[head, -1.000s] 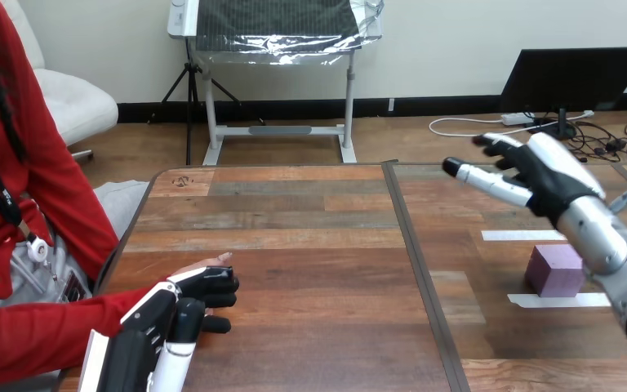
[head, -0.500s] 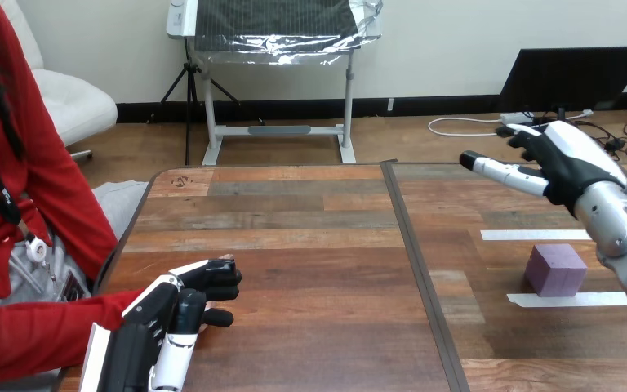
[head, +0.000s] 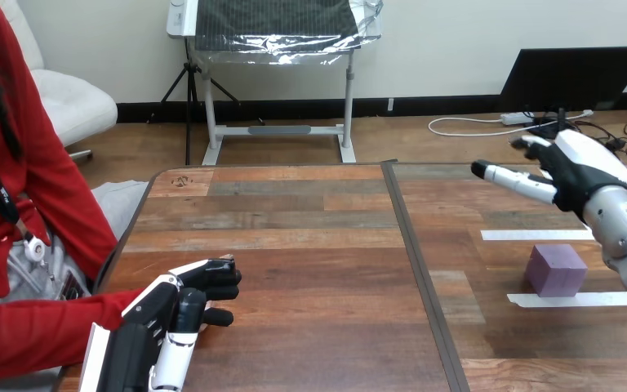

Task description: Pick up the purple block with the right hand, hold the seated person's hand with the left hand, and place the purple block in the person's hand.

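The purple block (head: pixel 555 269) is a small cube resting on the right half of the wooden table (head: pixel 310 245), between two strips of white tape. My right hand (head: pixel 571 167) hovers above and behind the block, apart from it, open with fingers stretched out towards the left. My left hand (head: pixel 181 304) is held well above the table's near left, on top of the person's hand (head: pixel 225 259). Its fingers are curled over that hand, of which only a fingertip shows. The person's red sleeve (head: pixel 41 335) runs in from the left.
White tape strips lie behind the block (head: pixel 536 235) and in front of it (head: pixel 571 300). A dark seam (head: pixel 418 253) runs front to back and splits the table top. The person sits close against the table's left edge.
My right hand has drifted to the right and a little away from me, staying open above the block. My left hand has kept its place on the person's hand.
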